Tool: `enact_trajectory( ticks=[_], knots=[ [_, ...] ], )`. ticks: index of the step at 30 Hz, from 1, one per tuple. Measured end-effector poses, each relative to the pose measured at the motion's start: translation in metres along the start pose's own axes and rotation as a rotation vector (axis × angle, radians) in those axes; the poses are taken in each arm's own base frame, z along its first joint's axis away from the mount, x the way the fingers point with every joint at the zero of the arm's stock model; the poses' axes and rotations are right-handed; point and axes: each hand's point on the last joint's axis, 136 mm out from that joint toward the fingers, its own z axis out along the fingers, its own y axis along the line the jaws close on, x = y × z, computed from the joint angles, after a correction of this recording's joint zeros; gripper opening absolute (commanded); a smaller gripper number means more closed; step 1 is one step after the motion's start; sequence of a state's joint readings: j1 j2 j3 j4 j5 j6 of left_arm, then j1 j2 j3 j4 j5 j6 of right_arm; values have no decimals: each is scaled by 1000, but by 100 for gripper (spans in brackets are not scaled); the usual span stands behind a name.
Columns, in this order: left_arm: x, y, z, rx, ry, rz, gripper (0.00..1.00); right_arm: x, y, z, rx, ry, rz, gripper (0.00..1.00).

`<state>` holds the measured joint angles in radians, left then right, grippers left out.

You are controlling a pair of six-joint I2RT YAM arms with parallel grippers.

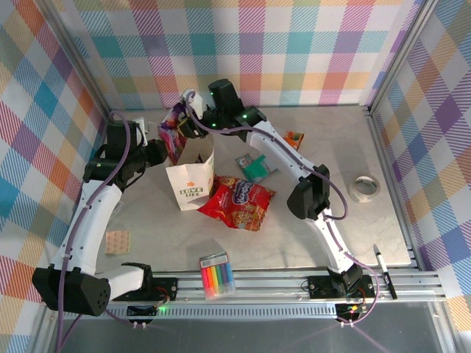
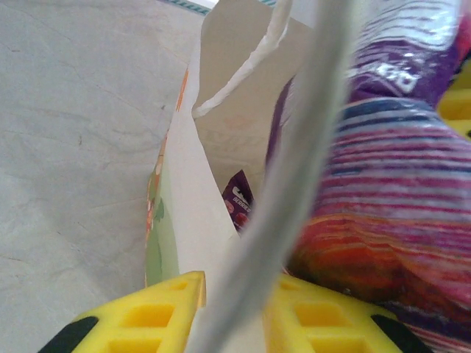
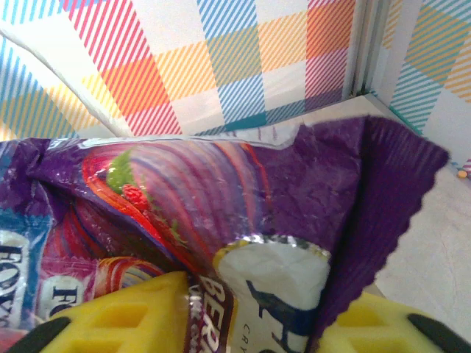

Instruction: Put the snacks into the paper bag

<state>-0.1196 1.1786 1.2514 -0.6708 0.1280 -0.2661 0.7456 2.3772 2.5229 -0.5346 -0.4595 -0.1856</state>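
The white paper bag point(image 1: 193, 179) stands open at mid-table, with green lettering on its front. My left gripper point(image 1: 159, 151) is at its left rim. In the left wrist view that gripper point(image 2: 235, 298) is shut on the bag's white handle point(image 2: 294, 169) and wall point(image 2: 193, 198). One purple packet point(image 2: 239, 200) lies inside the bag. My right gripper point(image 1: 194, 109) holds the other purple packet point(image 1: 175, 134) over the bag's mouth, and the fingers point(image 3: 121, 316) are opening to let that packet point(image 3: 221, 198) go. The red packet point(image 1: 237, 202), teal packet point(image 1: 255, 168) and orange packet point(image 1: 294, 138) lie on the table.
A clear pack of rainbow markers point(image 1: 216, 276) lies near the front rail. A tape roll point(image 1: 363, 188) and a black pen point(image 1: 384, 271) are at the right. A pinkish pad point(image 1: 116, 241) lies beside the left arm. Checked walls close in the back and sides.
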Motion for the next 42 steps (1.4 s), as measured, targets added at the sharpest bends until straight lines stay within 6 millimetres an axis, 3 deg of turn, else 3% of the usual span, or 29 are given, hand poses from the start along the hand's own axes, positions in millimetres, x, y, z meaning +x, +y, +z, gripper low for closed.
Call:
enact_trajectory(
  ticks=[9,15,23,27,31,38,42],
  knots=[
    [3,0,1,2,11,-1,26,5,4,15,23,9,-24,45],
    [4,-1,3,8,16,-2,26,2,4,14,28,1,-21,65],
    [0,-2,5,13,2,0,27,4,1,18,90,21,-41,61],
    [1,-1,7,10,9,0,27,10,-7,9,161,66,-43,59],
    [3,0,12,5,22,-2,27,-5,-8,-22,244,86,-47,59],
    [2,0,14,3,28,-2,27,-59,22,-112,333,-2,-100,60],
    [0,-1,11,3,29,9,29,-69,29,-136,366,-25,-113,59]
  ],
)
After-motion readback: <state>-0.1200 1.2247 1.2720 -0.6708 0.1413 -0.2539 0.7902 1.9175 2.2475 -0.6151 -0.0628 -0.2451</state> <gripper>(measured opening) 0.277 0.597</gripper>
